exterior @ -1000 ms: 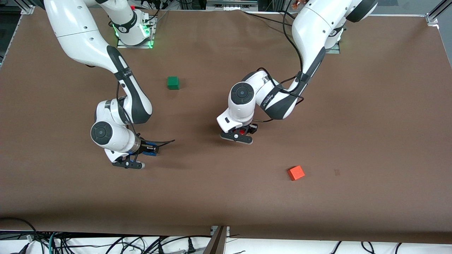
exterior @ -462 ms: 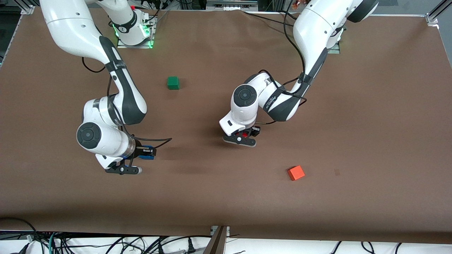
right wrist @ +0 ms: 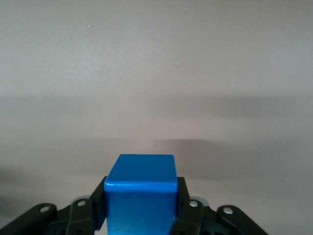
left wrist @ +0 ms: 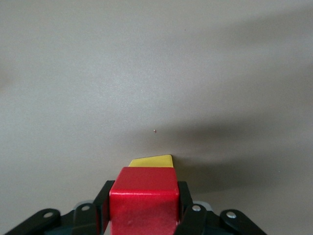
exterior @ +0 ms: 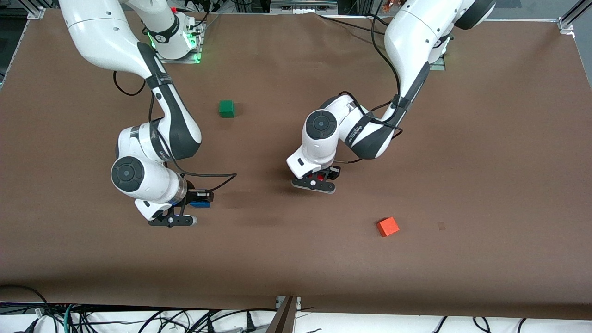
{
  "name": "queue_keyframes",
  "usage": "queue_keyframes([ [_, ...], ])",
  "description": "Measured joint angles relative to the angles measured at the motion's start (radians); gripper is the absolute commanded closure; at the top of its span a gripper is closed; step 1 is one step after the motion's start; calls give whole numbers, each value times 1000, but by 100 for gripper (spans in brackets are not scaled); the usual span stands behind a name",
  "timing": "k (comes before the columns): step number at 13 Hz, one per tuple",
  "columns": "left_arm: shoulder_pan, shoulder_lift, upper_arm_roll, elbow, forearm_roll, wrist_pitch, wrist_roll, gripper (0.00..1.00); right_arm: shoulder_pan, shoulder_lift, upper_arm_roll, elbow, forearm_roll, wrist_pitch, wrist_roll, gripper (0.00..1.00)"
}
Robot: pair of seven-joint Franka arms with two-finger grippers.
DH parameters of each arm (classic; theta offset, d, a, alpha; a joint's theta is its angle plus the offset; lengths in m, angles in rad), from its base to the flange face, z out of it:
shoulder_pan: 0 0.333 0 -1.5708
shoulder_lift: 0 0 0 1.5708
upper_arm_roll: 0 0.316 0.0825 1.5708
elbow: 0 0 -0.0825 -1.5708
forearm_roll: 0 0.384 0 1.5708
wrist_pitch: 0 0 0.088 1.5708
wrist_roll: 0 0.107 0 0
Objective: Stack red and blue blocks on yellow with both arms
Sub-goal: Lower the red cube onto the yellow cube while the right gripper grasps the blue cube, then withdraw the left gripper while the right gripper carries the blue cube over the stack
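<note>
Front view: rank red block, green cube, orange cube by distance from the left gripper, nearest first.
1. red block: between the left gripper's fingers.
2. orange cube: nearer the front camera, toward the left arm's end.
3. green cube: farther from the camera, toward the right arm's end.

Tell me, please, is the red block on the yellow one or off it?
On it, apparently: the red block, between the left gripper fingers, sits above the yellow block, whose edge shows underneath.
</note>
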Motion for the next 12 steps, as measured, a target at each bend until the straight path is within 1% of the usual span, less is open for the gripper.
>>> queue_keyframes([
  [3, 5, 0, 10, 23, 0, 0, -13, 0, 0, 0, -1, 0, 0, 0, 0, 52],
  [5, 37, -6, 18, 70, 0, -13, -15, 0, 0, 1, -1, 0, 0, 0, 1, 52],
  [7, 91, -30, 20, 130, 0, -86, -15, 0, 5, 1, 0, 1, 1, 0, 12, 52],
  [10, 189, -97, 20, 206, 0, -151, -14, 0, 61, 0, 7, 11, 3, -12, 130, 52],
  [12, 267, -158, 18, 220, -2, -161, 14, 0, 123, -2, 28, 62, 4, -73, 271, 51],
])
